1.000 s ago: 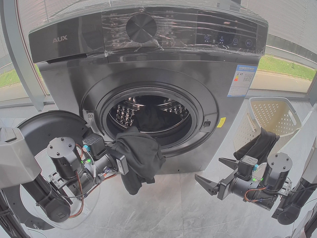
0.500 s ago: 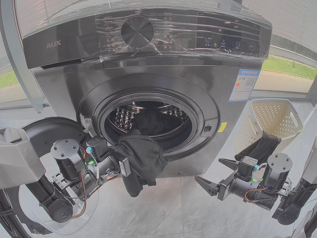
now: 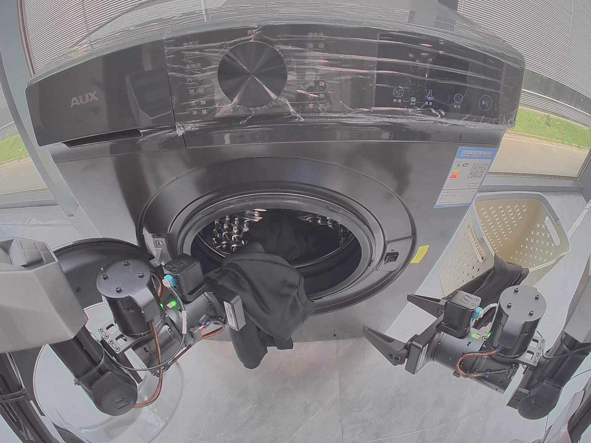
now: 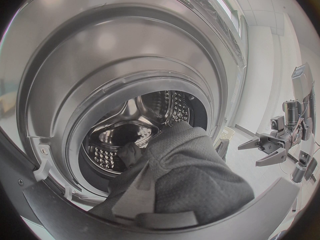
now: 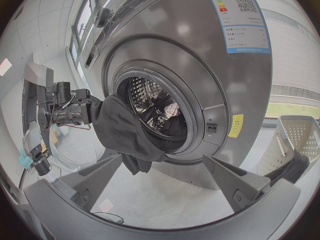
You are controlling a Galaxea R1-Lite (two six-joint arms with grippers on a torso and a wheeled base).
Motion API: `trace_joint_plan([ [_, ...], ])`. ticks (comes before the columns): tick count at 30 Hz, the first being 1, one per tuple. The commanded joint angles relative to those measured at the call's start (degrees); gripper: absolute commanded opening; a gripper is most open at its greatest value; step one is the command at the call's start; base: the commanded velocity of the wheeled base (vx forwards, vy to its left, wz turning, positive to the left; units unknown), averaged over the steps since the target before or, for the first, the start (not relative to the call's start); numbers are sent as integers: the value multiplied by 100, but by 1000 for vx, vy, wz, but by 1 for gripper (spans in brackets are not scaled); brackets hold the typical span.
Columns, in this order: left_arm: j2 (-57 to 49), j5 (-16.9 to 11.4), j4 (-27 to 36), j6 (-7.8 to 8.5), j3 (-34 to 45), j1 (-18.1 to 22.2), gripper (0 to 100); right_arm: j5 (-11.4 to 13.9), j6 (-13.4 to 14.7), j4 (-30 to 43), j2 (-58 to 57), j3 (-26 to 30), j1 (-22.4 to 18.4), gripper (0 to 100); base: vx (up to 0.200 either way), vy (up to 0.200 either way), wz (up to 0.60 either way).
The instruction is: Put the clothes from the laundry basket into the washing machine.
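Lettering point(image 3: 84, 99) in pale capitals marks the drawer panel of the washing machine point(image 3: 308, 149), and small print rings its dial point(image 3: 252, 74) under wrinkled film. A blue-and-white rating label point(image 3: 466, 176) with a square code and a yellow sticker point(image 3: 420, 254) sit beside the open port. The left gripper point(image 4: 146, 184) pinches a black garment point(image 3: 271, 290) that drapes over the port's lower rim, with dark cloth point(image 3: 289, 238) inside the drum. The right gripper point(image 3: 386, 313) hangs low with jaws spread, near the laundry basket point(image 3: 523, 216), where another dark piece point(image 3: 498, 281) hangs over the rim.
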Motion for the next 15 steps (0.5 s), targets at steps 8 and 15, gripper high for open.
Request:
trace_joint_plan([
  [8, 793, -40, -5, 54, -393, -352, 0, -14, -3, -1, -163, 155, 323, 100, 0, 0, 0],
  [15, 1707, -23, -5, -298, -1544, -282, 0, -50, -3, 8, -304, 173, 596, 100, 0, 0, 0],
])
